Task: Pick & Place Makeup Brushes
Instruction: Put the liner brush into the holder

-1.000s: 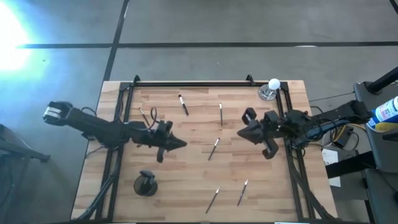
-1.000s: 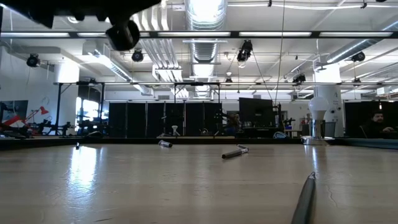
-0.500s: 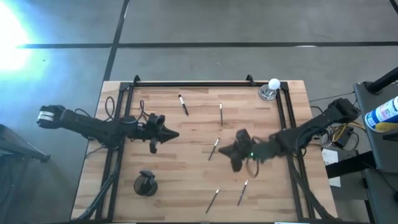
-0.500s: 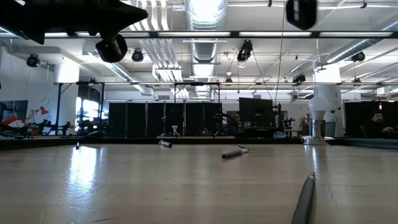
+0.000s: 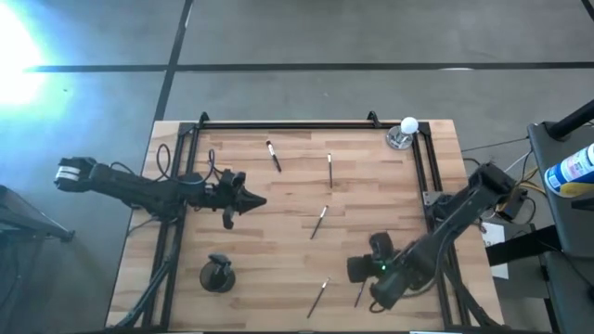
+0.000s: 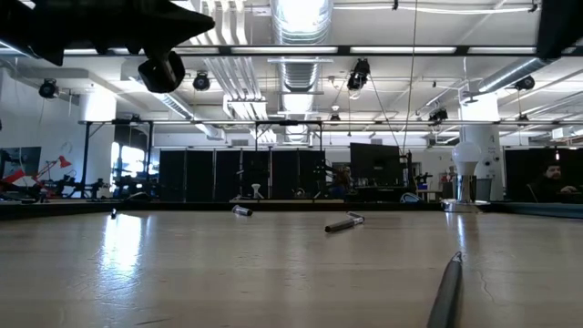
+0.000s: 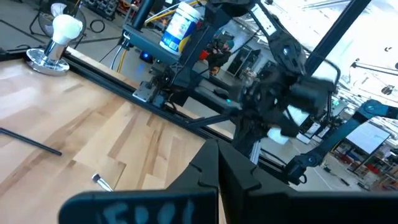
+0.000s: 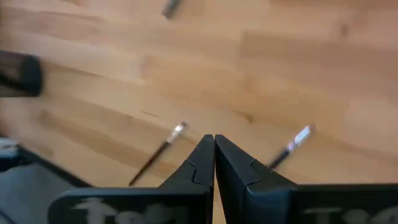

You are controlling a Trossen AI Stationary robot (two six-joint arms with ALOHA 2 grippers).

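Both arms were matte black, built of slim jointed links with loose black cables looping alongside. The left arm [image 5: 139,190] carried a pale grey-white block at its base end — the right arm [image 5: 445,232] showed a small green light near its wrist.

Table [image 5: 278,186] — pale wood, striped plank grain, black frame round the edges. Brushes [image 5: 322,219] — dark handles, silver ends. Cup [image 5: 218,276] dark. Ball [image 5: 408,124] white on a silver stand. Arms black; floor grey, dark lines.
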